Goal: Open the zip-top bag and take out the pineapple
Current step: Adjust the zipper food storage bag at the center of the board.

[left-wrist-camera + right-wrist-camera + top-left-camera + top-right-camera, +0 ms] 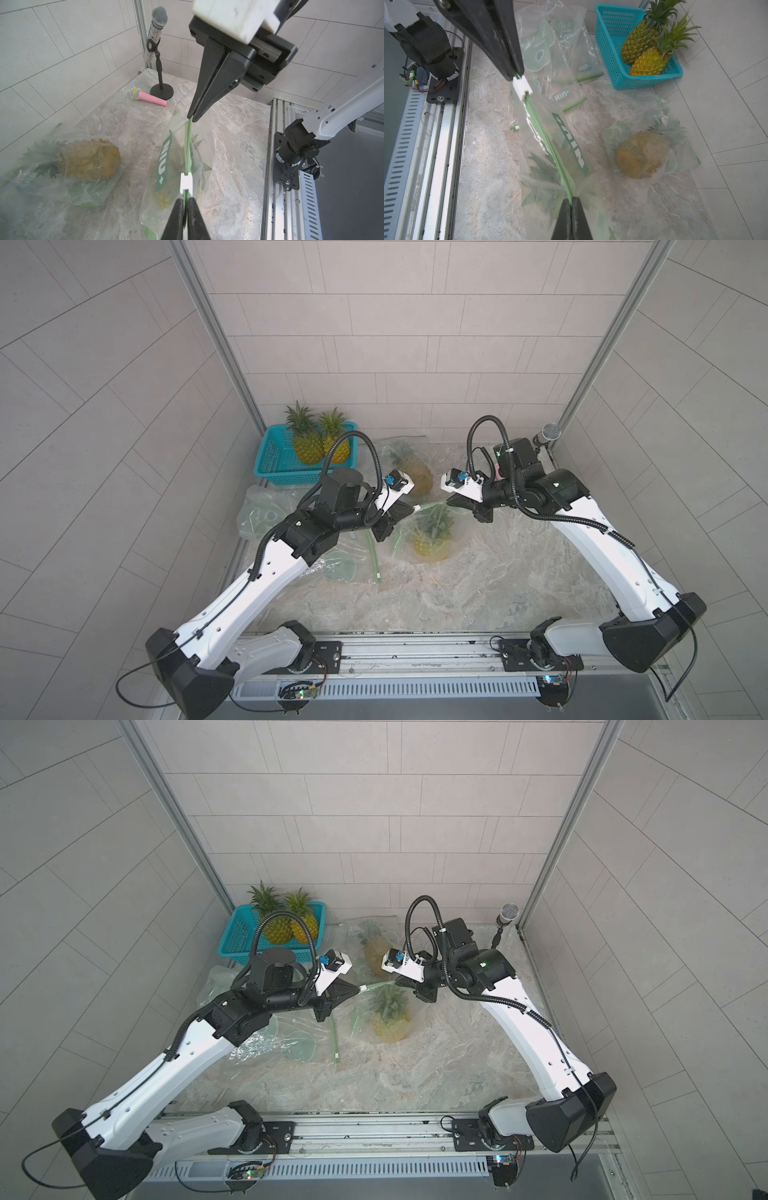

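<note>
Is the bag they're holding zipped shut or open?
Looks shut: the green zip strip runs pressed together from white slider to right gripper.

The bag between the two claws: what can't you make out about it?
Pineapple in the zip-top bag: both wrist views, blurred by cloudy plastic and print.
Green zip strip, sealed or parted: left wrist view edge-on; too thin in both top views.
Bag's lower part: right wrist view, cut off by the edge and right gripper.
</note>
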